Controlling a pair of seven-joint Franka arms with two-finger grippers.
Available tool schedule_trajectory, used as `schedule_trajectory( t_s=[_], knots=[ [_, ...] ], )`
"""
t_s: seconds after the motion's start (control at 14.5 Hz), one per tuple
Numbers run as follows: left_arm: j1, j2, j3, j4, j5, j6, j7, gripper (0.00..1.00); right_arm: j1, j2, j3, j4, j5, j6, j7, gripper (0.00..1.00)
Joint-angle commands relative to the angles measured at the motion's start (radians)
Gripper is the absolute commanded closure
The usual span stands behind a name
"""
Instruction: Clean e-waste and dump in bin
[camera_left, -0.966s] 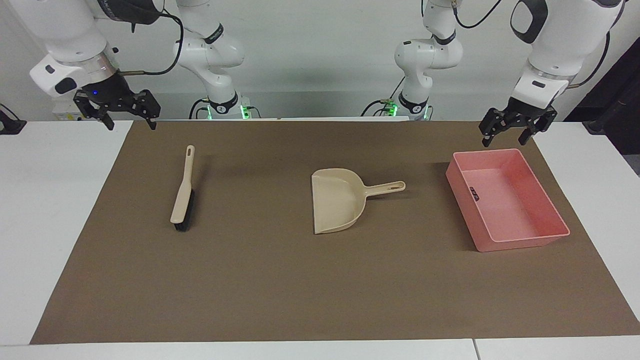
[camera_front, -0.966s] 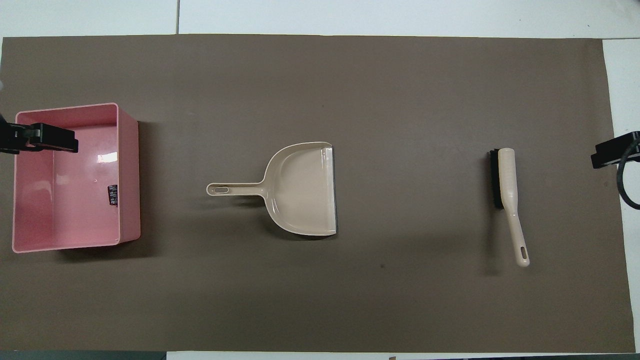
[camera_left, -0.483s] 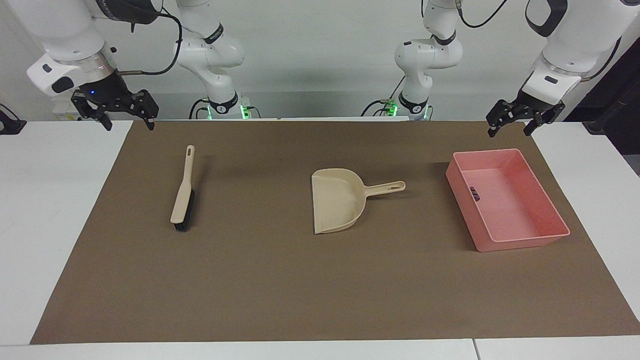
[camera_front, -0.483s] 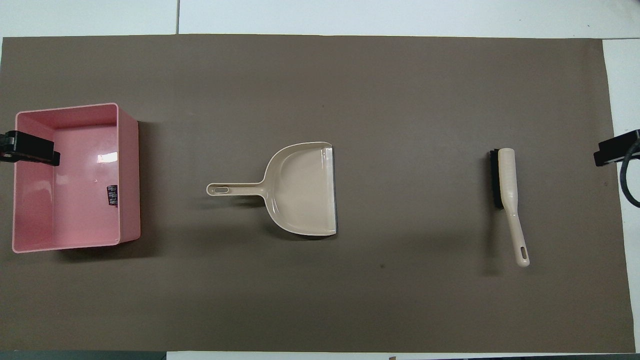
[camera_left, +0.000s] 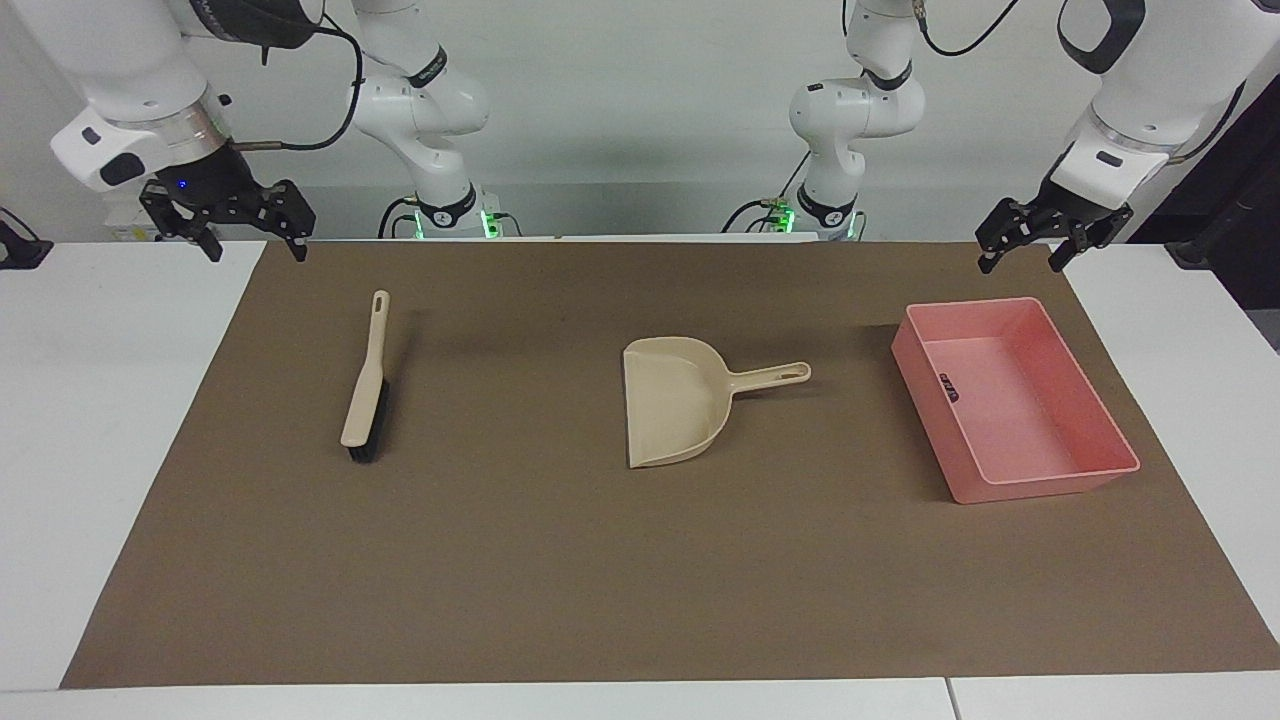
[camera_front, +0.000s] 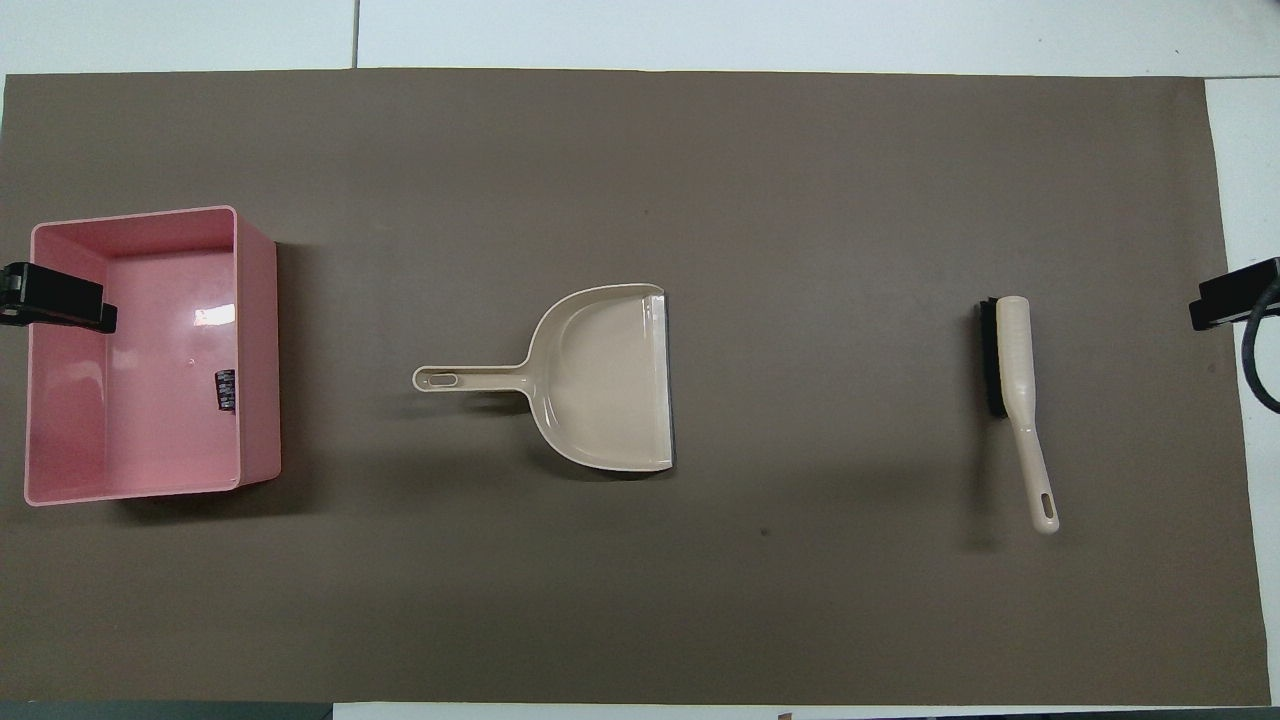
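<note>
Pink bin (camera_left: 1095, 395) is empty; left gripper (camera_left: 1024, 248) and right gripper (camera_left: 250, 236) are hanging released, empty.

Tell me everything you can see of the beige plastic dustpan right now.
The beige plastic dustpan lies flat, mouth up, mid-way along the brown mat, between the beige brush with black bristles and the pink rectangular plastic bin. It has a rounded scoop with raised walls, a straight front lip with a dark edge strip, and a slim handle with a hanging slot, pointing toward the bin. It looks empty. Nothing touches it but the mat.
</note>
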Motion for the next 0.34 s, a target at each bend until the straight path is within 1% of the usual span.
schedule_trajectory(
  t_s=[0.0,0.28],
  knots=[
    [0.011,0.004,-0.003,0.008,-0.017,-0.015,0.016,0.02,-0.005,-0.013,0.000,-0.010,0.014,0.012,0.011,0.00],
    [0.009,0.004,-0.003,0.008,-0.016,-0.013,0.012,0.02,-0.005,-0.013,0.000,-0.010,0.014,0.012,0.011,0.00]
  ],
)
